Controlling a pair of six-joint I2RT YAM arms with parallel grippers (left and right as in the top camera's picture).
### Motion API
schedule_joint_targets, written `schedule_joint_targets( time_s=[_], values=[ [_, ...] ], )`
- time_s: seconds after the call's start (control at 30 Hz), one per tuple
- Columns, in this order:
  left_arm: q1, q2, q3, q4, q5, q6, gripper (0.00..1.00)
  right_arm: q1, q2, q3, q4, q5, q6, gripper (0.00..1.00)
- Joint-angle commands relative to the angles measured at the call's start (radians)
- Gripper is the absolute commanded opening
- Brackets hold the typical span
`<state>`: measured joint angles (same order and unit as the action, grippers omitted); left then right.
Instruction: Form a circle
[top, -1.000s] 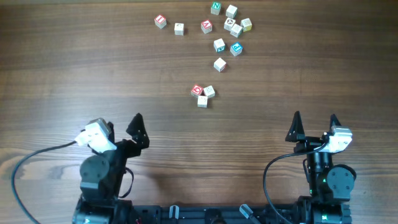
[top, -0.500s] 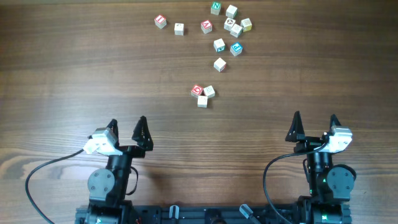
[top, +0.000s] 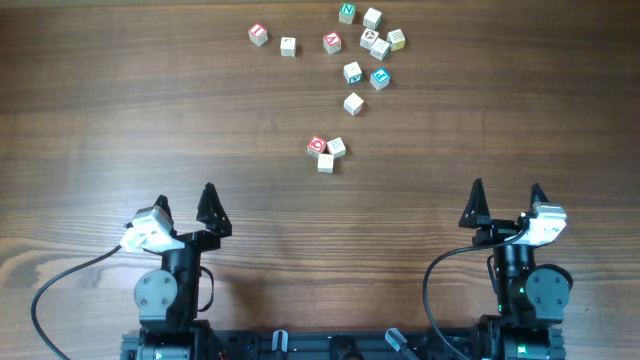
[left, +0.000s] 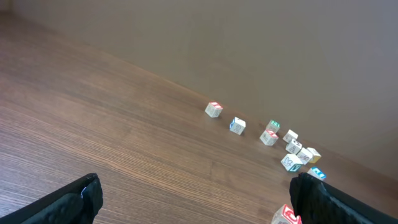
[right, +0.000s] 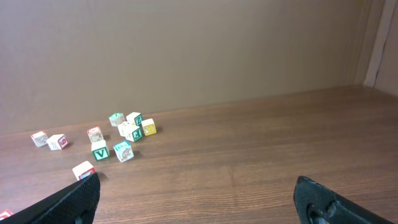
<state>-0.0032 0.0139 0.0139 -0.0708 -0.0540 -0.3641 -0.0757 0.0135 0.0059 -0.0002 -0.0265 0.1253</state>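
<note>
The circle is a tight cluster of three small letter cubes (top: 326, 152) in mid-table: one red-faced (top: 318, 145), two pale. My left gripper (top: 185, 198) sits near the table's front left, open and holding nothing, well short of the cluster. In the left wrist view (left: 198, 186) the red-faced cube (left: 286, 216) peeks out beside the right finger (left: 323, 199). At the front right, my right gripper (top: 507, 190) is open and holds nothing; in its wrist view (right: 197, 182) only bare wood lies between its fingers.
A looser scatter of red, green and teal lettered cubes (top: 362, 45) lies at the far edge of the table, also seen in the left wrist view (left: 267, 135) and the right wrist view (right: 118, 140). One pale cube (right: 83, 170) lies between the scatter and the mid-table cluster. A plain wall stands behind the table.
The left gripper has swung round on its wrist and shifted a little to the left, staying open. The right arm and the cubes have not moved.
</note>
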Motion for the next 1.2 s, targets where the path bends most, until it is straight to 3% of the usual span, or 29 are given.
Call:
schedule_joint_targets(
  time_s=[0.0, 0.43, 0.6, 1.17],
  values=[
    [0.008, -0.011, -0.008, 0.001, 0.012, 0.02, 1.0, -0.006, -0.009, -0.001, 0.001, -0.019, -0.018, 1.0],
    [0.008, -0.011, -0.008, 0.008, -0.047, 0.021, 1.0, -0.006, -0.009, -0.001, 0.001, -0.019, -0.018, 1.0],
    [0.007, -0.011, -0.008, -0.007, 0.091, 0.255, 1.0, -0.006, -0.009, -0.001, 0.001, -0.019, -0.018, 1.0],
    [0.008, -0.011, -0.008, -0.005, 0.087, 0.255, 1.0, -0.006, -0.009, -0.001, 0.001, -0.019, -0.018, 1.0]
  ],
)
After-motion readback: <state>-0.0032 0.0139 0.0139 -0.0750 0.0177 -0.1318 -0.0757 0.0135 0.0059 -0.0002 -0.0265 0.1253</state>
